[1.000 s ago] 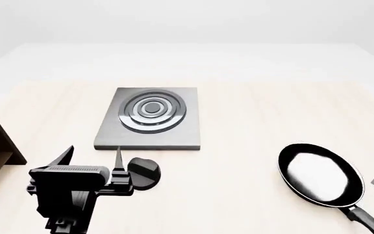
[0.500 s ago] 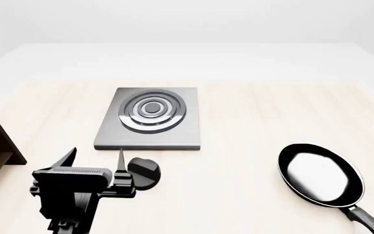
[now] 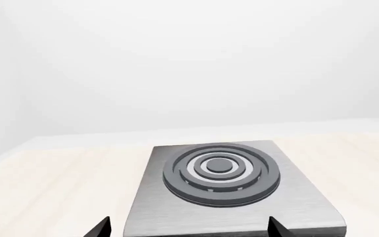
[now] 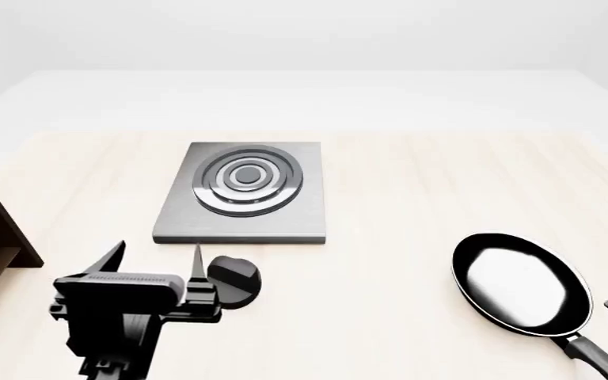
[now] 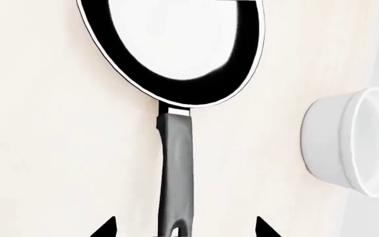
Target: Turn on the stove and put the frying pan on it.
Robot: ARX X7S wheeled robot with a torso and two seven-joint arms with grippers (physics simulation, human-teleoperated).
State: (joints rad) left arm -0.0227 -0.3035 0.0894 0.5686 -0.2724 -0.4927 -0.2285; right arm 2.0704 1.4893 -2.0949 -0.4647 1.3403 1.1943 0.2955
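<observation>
We judge the frying pan rigid and fairly light, though the long handle puts the weight well off from any grip; its glossy inside looks slippery, so the handle is where we would take hold, close to the bowl end. The pan lies empty on the worktop, well right of the stove. The right end effector has its fingertips spread wide on either side of the handle, holding nothing. A white bowl stands near the pan; its inside is hidden from us. The left end effector, also spread wide, sits just beside the knob; we cannot tell if they touch.
</observation>
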